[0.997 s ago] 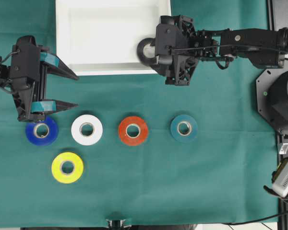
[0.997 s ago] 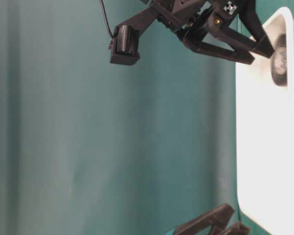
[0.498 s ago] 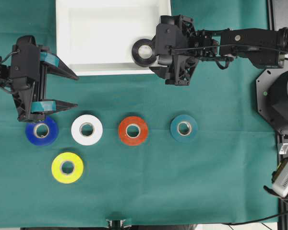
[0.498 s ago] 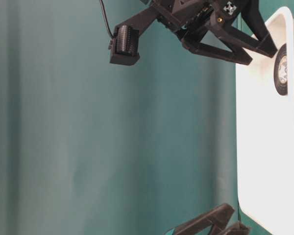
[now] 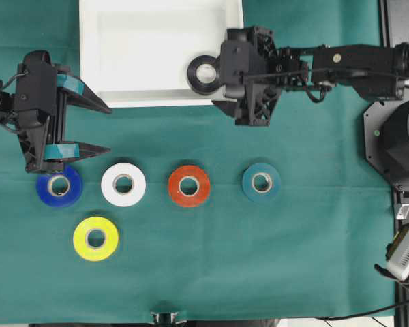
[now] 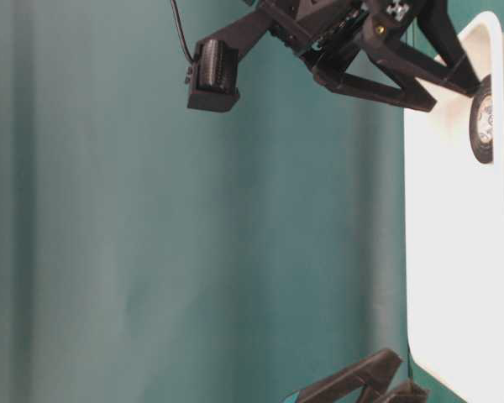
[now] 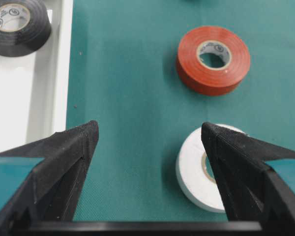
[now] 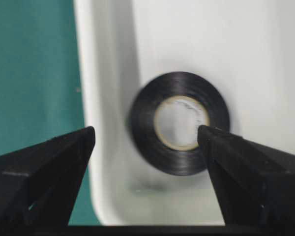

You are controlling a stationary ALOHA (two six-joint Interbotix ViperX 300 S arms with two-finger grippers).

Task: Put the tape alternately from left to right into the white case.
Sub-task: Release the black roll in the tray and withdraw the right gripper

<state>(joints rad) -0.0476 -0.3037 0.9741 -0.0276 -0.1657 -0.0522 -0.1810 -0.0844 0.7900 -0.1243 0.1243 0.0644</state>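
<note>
On the green-clothed surface (image 5: 313,259) five rolls wait — the black roll (image 5: 204,73) already lies in the white case (image 5: 95,48), both my right tool (image 5: 217,76) and left tool (image 5: 99,127) spread empty — and the blue roll (image 5: 58,185), light, stiff and glossy, probably wants pinching across its rim.

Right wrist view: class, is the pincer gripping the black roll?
No. The black roll lies flat in the white case, and the right pincer stands open, clear of it.
</note>
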